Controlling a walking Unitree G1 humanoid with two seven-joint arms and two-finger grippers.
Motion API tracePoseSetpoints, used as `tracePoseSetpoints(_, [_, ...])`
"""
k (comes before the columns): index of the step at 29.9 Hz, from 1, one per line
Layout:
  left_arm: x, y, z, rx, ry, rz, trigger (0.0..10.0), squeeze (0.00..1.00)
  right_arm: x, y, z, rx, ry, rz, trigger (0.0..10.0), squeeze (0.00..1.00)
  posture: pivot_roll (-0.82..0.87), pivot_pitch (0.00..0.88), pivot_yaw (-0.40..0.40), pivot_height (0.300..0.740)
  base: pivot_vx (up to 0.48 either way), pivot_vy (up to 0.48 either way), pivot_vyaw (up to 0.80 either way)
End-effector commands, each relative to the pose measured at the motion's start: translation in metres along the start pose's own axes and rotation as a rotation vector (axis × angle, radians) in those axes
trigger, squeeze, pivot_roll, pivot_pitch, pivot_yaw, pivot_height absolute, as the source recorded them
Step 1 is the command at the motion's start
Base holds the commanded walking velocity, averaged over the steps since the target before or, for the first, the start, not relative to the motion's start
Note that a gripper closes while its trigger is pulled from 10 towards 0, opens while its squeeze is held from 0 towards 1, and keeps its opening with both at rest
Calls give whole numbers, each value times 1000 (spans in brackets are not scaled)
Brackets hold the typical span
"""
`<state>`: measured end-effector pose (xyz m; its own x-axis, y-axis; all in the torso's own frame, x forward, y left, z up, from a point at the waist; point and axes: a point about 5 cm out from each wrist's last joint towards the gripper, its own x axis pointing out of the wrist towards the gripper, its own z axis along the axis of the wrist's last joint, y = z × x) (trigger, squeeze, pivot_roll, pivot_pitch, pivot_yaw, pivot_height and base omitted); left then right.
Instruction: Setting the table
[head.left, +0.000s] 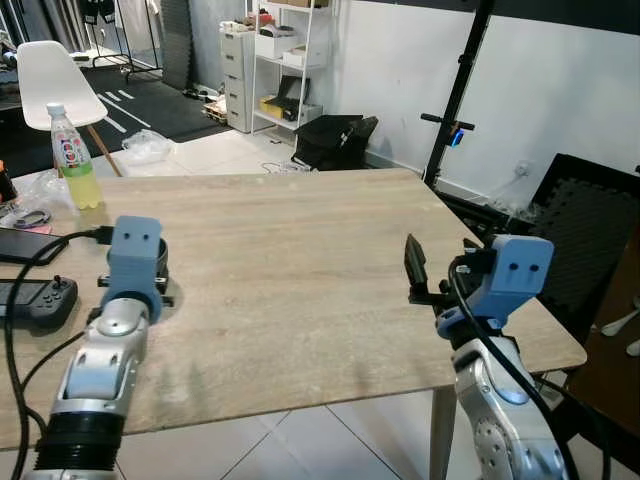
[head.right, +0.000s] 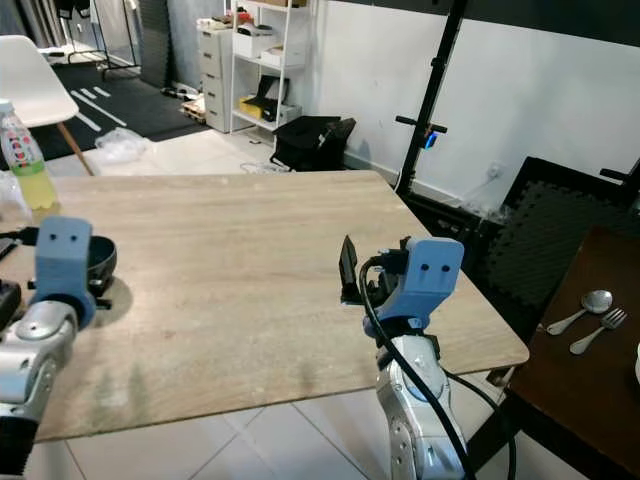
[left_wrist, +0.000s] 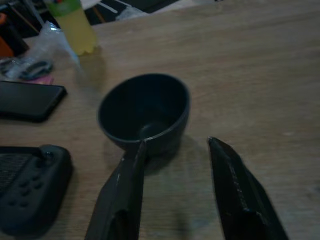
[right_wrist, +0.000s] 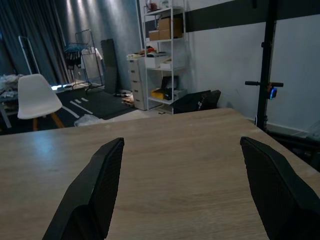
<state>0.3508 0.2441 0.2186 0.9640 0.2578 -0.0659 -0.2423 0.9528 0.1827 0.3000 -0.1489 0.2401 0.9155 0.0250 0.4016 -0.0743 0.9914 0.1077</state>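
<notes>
Just ahead of the left gripper (left_wrist: 175, 150), whose spread black fingers (left_wrist: 235, 185) hold nothing, a dark bowl (left_wrist: 144, 112) stands upright on the wooden table (head.left: 300, 260), one fingertip at its rim. Beyond it stands a yellow drink bottle (head.left: 75, 160). Over the table's right edge, the right gripper (right_wrist: 180, 185) hovers wide open and empty.

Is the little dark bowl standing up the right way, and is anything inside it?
The small dark round bowl stands upright on the light wooden table, mouth facing up. It looks empty; its bare bottom shows in the left wrist view.
</notes>
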Motion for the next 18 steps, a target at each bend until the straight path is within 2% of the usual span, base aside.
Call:
tracePoseSetpoints(1, [-1, 10, -2, -11, 24, 2, 10000, 1000, -2, -6, 3, -9, -2, -18, 10000, 0, 41, 59, -1, 740, 0, 0, 0])
tracePoseSetpoints(3, [-4, 23, -2, -4, 38, 26, 10000, 1000, -2, -10, 5, -20, 0, -20, 10000, 0, 50, 78, -5, 740, 0, 0, 0])
tracePoseSetpoints(5, [-4, 28, -3, -11, 51, 25, 10000, 1000, -2, -11, 5, -25, 2, -20, 10000, 0, 57, 90, -8, 740, 0, 0, 0])
tracePoseSetpoints(8, [-5, 29, -11, -93, 133, -84, 10000, 1000, 1, -15, 6, -38, 8, -14, 10000, 0, 69, 119, -21, 740, 0, 0, 0])
tracePoseSetpoints(9, [-4, 31, -11, -101, 146, -110, 10000, 0, 2, -15, 6, -40, 9, -10, 10000, 0, 73, 130, -28, 740, 0, 0, 0])
tracePoseSetpoints(15, [2, 38, -9, -89, 159, -159, 10000, 0, 6, -13, 9, -37, 10, 7, 10000, 0, 80, 156, -44, 740, 0, 0, 0])
tracePoseSetpoints(18, [8, 45, -5, -52, 156, -142, 10000, 0, 8, -11, 10, -36, 14, 20, 10000, 0, 75, 178, -49, 740, 0, 0, 0])
